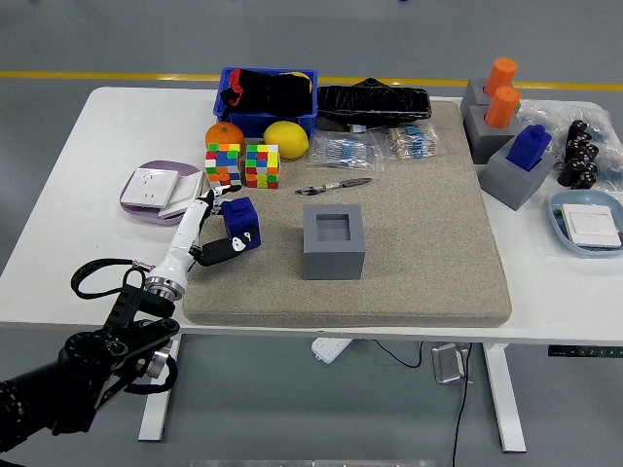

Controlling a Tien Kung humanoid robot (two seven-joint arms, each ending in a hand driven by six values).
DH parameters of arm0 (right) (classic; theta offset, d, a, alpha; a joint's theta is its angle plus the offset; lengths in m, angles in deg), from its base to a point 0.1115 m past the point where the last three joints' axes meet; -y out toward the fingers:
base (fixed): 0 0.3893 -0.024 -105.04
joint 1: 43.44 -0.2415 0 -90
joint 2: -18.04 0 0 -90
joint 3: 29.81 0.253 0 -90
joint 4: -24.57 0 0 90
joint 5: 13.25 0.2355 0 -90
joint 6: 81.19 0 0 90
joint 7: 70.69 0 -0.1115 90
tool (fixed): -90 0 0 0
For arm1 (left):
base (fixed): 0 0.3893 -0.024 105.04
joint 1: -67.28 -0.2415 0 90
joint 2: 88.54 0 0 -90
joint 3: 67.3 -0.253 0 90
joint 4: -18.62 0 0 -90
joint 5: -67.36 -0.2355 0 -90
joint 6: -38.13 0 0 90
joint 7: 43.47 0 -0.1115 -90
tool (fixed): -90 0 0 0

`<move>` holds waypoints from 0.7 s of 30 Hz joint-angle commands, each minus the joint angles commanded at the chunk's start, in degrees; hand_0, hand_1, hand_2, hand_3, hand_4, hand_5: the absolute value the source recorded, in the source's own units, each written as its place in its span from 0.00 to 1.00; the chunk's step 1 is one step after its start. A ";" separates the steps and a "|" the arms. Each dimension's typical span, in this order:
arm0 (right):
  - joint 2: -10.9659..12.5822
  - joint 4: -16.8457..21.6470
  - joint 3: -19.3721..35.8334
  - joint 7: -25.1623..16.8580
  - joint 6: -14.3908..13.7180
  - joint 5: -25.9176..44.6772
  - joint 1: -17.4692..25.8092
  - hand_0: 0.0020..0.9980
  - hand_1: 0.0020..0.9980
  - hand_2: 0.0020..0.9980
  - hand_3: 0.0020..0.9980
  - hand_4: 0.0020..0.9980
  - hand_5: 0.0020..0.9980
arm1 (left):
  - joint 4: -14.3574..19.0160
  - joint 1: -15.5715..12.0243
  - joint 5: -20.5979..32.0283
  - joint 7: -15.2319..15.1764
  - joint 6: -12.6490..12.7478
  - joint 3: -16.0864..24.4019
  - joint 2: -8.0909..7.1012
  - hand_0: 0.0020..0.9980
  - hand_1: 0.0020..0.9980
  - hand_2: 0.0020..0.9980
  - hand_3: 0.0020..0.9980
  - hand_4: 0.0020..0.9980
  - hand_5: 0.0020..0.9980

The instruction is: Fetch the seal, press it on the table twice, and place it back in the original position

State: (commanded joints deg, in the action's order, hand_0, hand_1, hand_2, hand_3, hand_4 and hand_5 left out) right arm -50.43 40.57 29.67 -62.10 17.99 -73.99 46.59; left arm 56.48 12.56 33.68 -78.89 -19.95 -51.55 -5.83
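The seal [242, 222], held in the left hand [207, 236], sits left of the holder block [333, 240] at the mat's [428, 243] left edge.

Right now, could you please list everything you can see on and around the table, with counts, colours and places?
Seal: 1, blue, on the mat's left part, in the left hand.
Holder: 1, grey, empty, mat centre.
Mat: 1, beige, on the white table.
Puzzle cubes: 2, multicoloured, mat's far left.
Orange: 1; yellow fruit: 1, beside it.
Bin: 1, blue, far edge.
Pen: 1, dark, behind the holder.
Orange stamps: 2, in grey holders, far right.
Second blue seal: 1, in a grey holder, right.
Socket plate: 1, white, left.
Left hand: 1, white, gripping the seal.
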 joint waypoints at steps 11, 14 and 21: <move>-0.15 0.01 0.39 0.00 0.04 -0.10 0.07 0.84 0.77 0.76 0.70 0.76 0.37 | 2.00 0.45 -1.10 0.26 0.05 1.26 -0.78 0.82 0.56 0.49 0.80 0.60 0.00; -0.15 0.03 0.45 0.00 0.03 -0.10 0.08 0.84 0.77 0.76 0.70 0.76 0.37 | 4.04 0.64 -2.14 0.50 0.14 2.70 -1.47 0.82 0.56 0.49 0.80 0.60 0.00; -0.13 -0.05 0.60 0.01 0.03 -0.07 0.17 0.84 0.77 0.76 0.70 0.76 0.37 | 11.70 1.95 -6.25 2.35 -0.38 7.03 -3.66 0.83 0.56 0.49 0.80 0.60 0.00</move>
State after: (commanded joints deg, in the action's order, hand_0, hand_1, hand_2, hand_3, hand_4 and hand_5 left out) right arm -50.56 40.52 30.27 -62.09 18.02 -74.07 46.76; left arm 68.18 14.51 27.44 -76.54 -20.33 -44.52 -9.49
